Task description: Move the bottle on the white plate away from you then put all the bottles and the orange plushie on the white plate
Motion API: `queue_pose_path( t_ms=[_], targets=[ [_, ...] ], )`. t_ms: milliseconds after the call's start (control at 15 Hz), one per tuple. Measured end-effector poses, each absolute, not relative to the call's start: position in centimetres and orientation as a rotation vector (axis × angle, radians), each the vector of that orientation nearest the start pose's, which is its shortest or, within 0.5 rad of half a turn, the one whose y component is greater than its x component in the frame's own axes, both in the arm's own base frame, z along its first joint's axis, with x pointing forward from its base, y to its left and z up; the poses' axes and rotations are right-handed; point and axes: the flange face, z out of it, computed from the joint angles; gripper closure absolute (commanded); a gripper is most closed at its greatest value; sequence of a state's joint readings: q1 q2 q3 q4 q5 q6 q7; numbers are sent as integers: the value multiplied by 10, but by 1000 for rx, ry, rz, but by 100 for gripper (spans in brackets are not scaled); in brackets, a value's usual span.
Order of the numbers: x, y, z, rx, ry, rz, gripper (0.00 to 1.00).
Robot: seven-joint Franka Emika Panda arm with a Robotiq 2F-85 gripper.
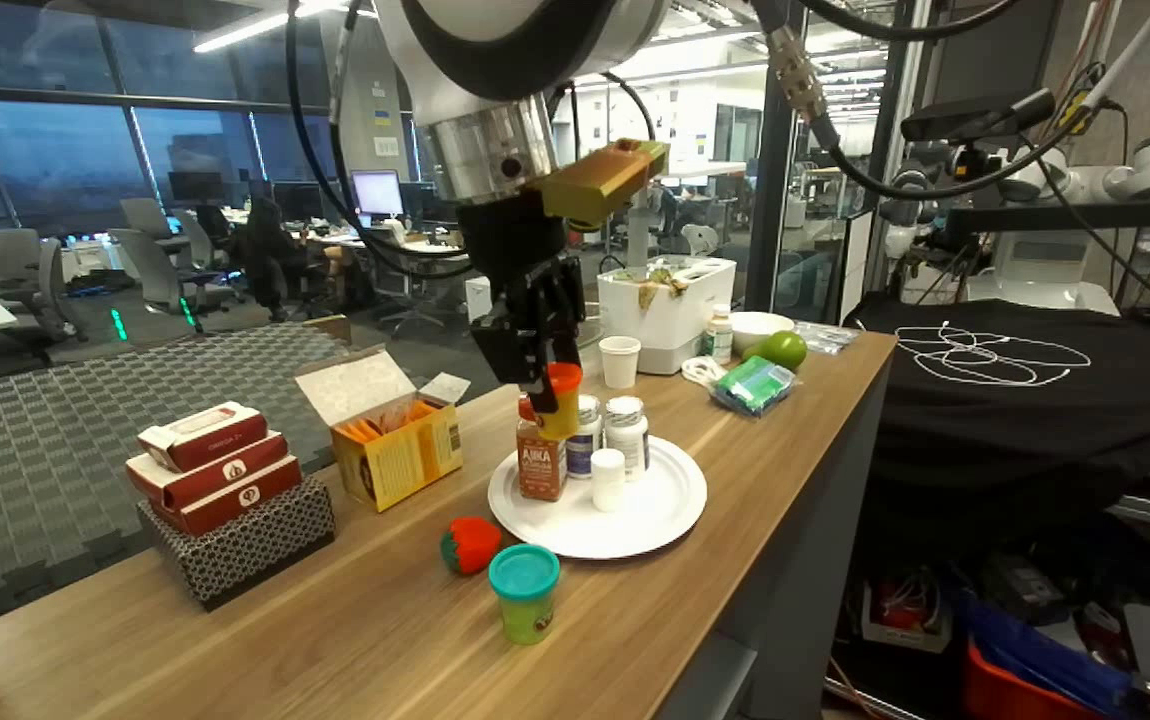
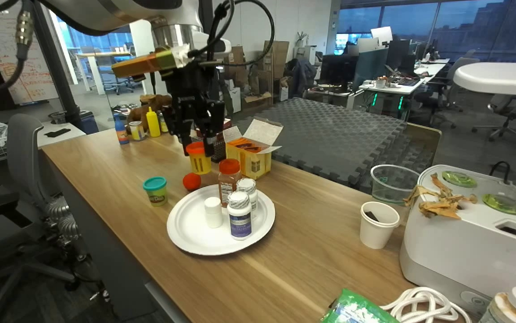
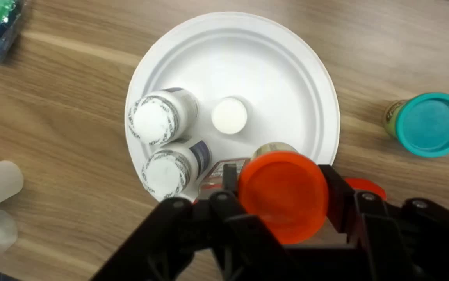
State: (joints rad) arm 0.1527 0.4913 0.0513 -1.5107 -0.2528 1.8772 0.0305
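Gripper (image 2: pixel 198 149) clamped on orange-lidded yellow tub (image 2: pixel 200 164), aloft over white plate (image 2: pixel 190 231). On plate, upright: red-capped bottle (image 2: pixel 228 183), two white bottles (image 2: pixel 240 217), smaller white bottle (image 2: pixel 213 213). Orange plushie (image 1: pixel 473 545), teal-lidded tub (image 1: pixel 526 595) on table (image 1: pixel 335 640) beside plate.

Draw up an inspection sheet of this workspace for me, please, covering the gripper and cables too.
Surface: wood-grain tabletop, white plate on it.
Job's things: amber bottle and three white bottles upright on the plate; orange-red plushie and teal-lidded tub off it.
Clutter: open yellow box, stacked red boxes, paper cup.
Gripper: closed on the red-lidded tub, held aloft.
Cables: black cables near the arm; white cord bundled on the tabletop.
Surroundings: office chairs, floor matting.
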Motion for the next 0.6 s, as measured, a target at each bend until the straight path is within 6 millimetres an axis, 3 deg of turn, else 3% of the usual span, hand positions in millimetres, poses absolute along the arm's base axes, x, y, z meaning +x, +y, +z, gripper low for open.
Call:
queue_pose_path(
  t_ms=[267,600],
  targets=[
    [664,107,345,-3277,-460,221,72],
    [658,109,329,-3237,-493,254,72]
  ],
)
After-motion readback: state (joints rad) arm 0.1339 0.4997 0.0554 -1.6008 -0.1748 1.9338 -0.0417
